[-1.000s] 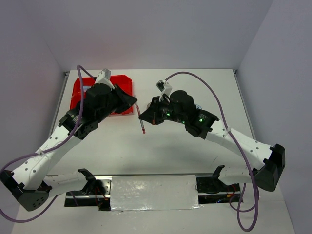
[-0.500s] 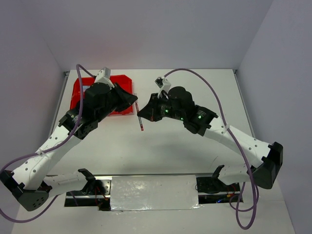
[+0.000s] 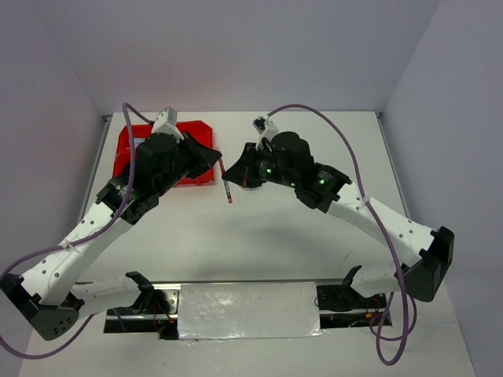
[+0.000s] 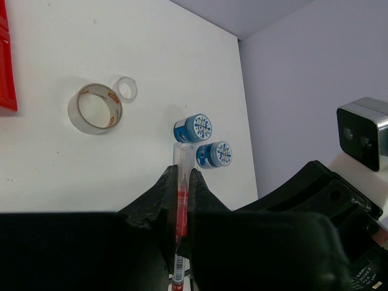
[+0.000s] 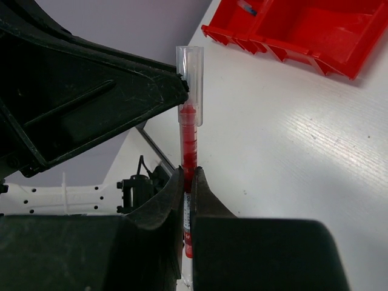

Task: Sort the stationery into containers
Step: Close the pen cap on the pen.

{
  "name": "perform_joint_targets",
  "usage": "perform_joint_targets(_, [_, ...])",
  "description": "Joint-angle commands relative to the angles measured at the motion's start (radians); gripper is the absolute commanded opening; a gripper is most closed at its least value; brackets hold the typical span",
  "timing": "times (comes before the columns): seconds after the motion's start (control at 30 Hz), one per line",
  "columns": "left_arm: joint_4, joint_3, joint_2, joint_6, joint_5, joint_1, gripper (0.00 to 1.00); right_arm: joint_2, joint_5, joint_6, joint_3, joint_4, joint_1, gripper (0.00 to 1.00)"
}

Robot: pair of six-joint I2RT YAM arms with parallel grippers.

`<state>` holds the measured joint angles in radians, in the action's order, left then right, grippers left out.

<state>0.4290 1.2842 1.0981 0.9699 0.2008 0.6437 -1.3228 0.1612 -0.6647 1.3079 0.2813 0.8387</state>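
Observation:
A thin red pen (image 3: 226, 187) with a clear cap hangs above the table between both arms. My left gripper (image 3: 218, 162) is shut on its capped end; in the left wrist view the pen (image 4: 180, 200) sits tight between the jaws (image 4: 180, 176). My right gripper (image 3: 239, 178) is shut on the pen's other end; the pen also shows in the right wrist view (image 5: 188, 130), with the gripper (image 5: 188, 173) closed round it. The red bin block (image 3: 126, 149) lies at the far left, mostly under my left arm, and shows in the right wrist view (image 5: 315, 30).
On the table in the left wrist view lie a large clear tape ring (image 4: 94, 109), a small clear ring (image 4: 126, 89) and two round blue-white tubs (image 4: 193, 128) (image 4: 214, 154). In the top view my right arm hides these.
My right gripper has barely moved the red pen. The pen's capped end still sits in the left jaws. The left arm has barely moved.

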Motion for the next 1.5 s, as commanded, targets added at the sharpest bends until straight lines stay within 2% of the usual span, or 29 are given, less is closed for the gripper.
perform_joint_targets(0.0, [0.022, 0.0, -0.009, -0.02, -0.014, 0.005, 0.0, 0.019, -0.04, 0.01, 0.03, -0.077, -0.02, 0.0])
perform_joint_targets(0.13, [0.017, 0.012, 0.017, -0.028, -0.046, 0.005, 0.0, 0.024, -0.003, 0.03, 0.016, -0.122, -0.018, 0.0])
perform_joint_targets(0.4, [-0.068, -0.033, 0.029, -0.083, -0.152, 0.005, 0.0, -0.024, -0.014, 0.102, 0.1, -0.119, -0.065, 0.0])
perform_joint_targets(0.53, [-0.056, -0.026, 0.025, -0.121, -0.158, 0.004, 0.0, -0.009, 0.073, 0.227, 0.085, -0.186, -0.07, 0.0])
perform_joint_targets(0.6, [-0.062, -0.017, 0.014, -0.144, -0.152, 0.005, 0.08, 0.016, 0.147, 0.272, 0.039, -0.223, -0.067, 0.0])
perform_joint_targets(0.8, [-0.096, 0.015, -0.001, -0.209, -0.133, 0.004, 0.26, 0.082, 0.214, 0.306, -0.038, -0.266, -0.063, 0.0])
perform_joint_targets(0.93, [-0.111, 0.044, 0.009, -0.226, -0.132, 0.004, 0.27, 0.091, 0.215, 0.336, -0.025, -0.235, -0.044, 0.0])
perform_joint_targets(1.27, [-0.13, 0.089, 0.029, -0.237, -0.135, 0.004, 0.45, 0.086, 0.195, 0.358, 0.007, -0.206, -0.033, 0.0])
perform_joint_targets(1.47, [-0.139, 0.086, 0.02, -0.247, -0.143, 0.004, 0.34, 0.073, 0.166, 0.359, 0.036, -0.189, -0.032, 0.0])
